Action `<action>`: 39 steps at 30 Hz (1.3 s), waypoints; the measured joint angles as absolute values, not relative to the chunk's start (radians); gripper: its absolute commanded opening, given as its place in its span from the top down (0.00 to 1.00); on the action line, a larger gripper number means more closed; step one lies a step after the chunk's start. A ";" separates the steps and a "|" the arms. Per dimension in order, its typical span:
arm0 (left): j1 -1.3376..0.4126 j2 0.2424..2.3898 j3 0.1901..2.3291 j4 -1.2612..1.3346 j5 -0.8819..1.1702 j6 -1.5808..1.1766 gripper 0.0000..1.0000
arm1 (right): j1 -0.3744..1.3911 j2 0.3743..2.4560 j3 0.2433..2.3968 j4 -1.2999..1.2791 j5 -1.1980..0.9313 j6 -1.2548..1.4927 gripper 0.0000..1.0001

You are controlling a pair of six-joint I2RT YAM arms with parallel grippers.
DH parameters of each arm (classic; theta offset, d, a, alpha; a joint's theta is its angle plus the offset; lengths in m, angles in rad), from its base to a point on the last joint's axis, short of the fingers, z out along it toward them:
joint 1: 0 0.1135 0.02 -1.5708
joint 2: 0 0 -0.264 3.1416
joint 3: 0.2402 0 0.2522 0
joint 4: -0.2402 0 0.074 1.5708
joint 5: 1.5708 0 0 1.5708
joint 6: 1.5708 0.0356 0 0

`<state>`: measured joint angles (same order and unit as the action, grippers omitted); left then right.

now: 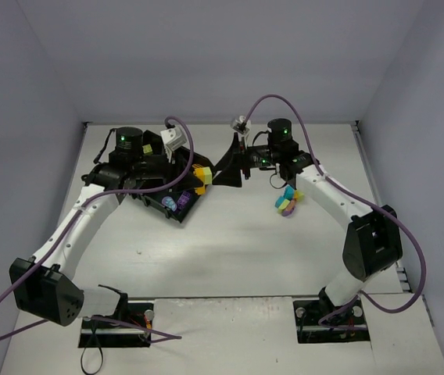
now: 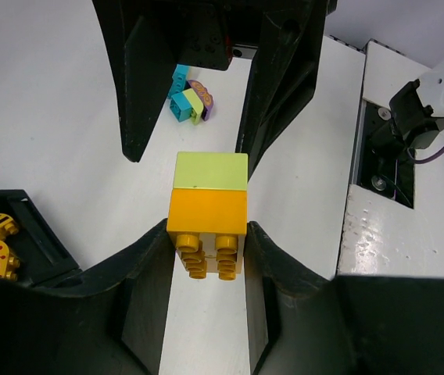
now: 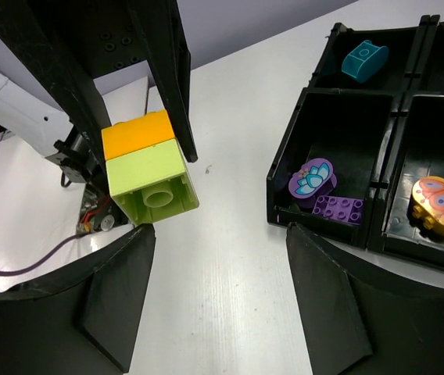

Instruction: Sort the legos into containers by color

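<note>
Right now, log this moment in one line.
left gripper: shut on orange-green brick stack | right gripper: open, facing green end | tray: purple pieces, teal piece, orange piece in separate compartments | loose bricks: on table

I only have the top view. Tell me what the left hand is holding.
Observer: The left hand is shut on an orange brick with a lime brick joined to its far end.
Operator: Report the right hand.
Observer: The right hand is open, fingers just short of the lime brick, not closed on it.
Operator: List what the tray's nearest compartment holds.
Observer: In the right wrist view, the tray corner nearest that hand holds a purple brick and a purple flower piece.
</note>
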<state>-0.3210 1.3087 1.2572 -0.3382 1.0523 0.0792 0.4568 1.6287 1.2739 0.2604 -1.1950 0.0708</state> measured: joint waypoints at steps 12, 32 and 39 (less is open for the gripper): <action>-0.327 1.318 1.264 -0.357 1.078 0.104 1.00 | 0.464 1.628 1.310 0.256 -1.219 0.049 0.39; -0.311 1.334 1.304 -0.402 1.042 0.154 1.00 | 0.430 1.573 1.252 0.175 -1.192 -0.033 0.39; -0.308 1.338 1.323 -0.414 1.042 0.162 1.00 | 0.433 1.557 1.250 0.145 -1.220 -0.063 0.38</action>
<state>-0.3080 1.3384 1.3228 -0.4137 1.0420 0.1619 0.4328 1.5574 1.2503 0.1448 -1.2201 -0.0631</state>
